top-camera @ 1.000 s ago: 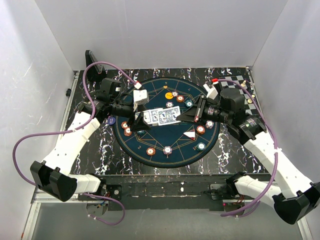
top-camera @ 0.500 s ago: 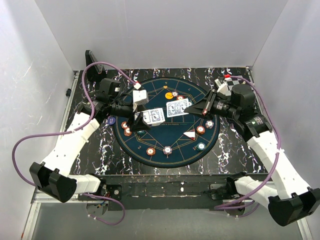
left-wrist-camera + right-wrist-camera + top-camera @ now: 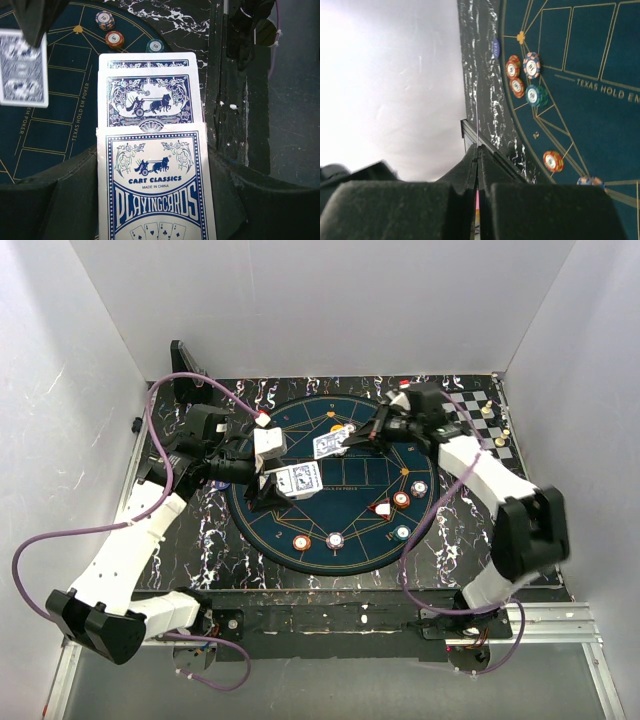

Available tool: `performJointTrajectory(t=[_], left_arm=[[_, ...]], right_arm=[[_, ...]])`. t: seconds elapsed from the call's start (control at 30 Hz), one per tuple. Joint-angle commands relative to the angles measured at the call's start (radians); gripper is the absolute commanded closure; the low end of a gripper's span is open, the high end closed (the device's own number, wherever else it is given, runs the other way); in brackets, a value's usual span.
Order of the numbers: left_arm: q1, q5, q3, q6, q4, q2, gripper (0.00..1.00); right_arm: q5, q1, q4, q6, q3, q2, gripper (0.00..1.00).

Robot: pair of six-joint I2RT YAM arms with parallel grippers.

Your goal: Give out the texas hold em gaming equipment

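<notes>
Top external: lone card point(image 3: 328, 446) farther left

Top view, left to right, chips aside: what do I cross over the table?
Deck → lone card → triangle marker → chessboard.

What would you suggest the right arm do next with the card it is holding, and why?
Probably lower the card onto the far side of the mat and let go. The right gripper is shut on that single card above the mat, while the left gripper grips the deck, so the card looks drawn but not yet dealt.
</notes>
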State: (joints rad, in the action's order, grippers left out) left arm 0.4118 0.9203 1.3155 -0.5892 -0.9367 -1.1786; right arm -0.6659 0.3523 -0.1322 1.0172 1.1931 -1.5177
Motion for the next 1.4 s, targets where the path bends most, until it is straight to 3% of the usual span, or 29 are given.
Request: performJointTrajectory(t=[0.0, 0.47, 0.6, 0.73, 0.87, 1.0, 1.13, 1.37], left_arm=[[-0.01, 0.017, -0.007, 0.015, -0.016, 0.025, 0.62], [-0.019, -0.008, 0.022, 0.032, -0.036, 0.02, 0.62], [-0.021, -0.008, 0.019, 0.037, -0.031, 0.022, 0.62], [-0.022, -0.003, 0.013, 0.043, -0.027, 0.022, 0.62], [-0.024, 0.003, 0.011, 0.048, -0.017, 0.019, 0.62], [-0.024, 0.008, 0.011, 0.057, -0.01, 0.014, 0.62], [-0.025, 0.008, -0.005, 0.06, 0.007, 0.025, 0.62], [-0.025, -0.006, -0.027, 0.029, 0.003, 0.02, 0.61]], right_arm=[[-0.023, 0.095, 0.103, -0.002, 0.189, -0.227, 0.99], [0.045, 0.247, -0.03, 0.067, 0.882, -0.915, 0.99], [0.038, 0.286, -0.056, 0.098, 0.996, -1.028, 0.99], [0.057, 0.304, -0.053, 0.119, 0.994, -1.07, 0.98], [0.061, 0.312, -0.104, 0.084, 0.991, -1.061, 0.66], [0.091, 0.304, -0.145, 0.018, 0.927, -0.968, 0.22], [0.1, 0.28, -0.117, -0.011, 0.78, -0.814, 0.15], [0.066, 0.202, -0.049, -0.023, 0.559, -0.511, 0.12]])
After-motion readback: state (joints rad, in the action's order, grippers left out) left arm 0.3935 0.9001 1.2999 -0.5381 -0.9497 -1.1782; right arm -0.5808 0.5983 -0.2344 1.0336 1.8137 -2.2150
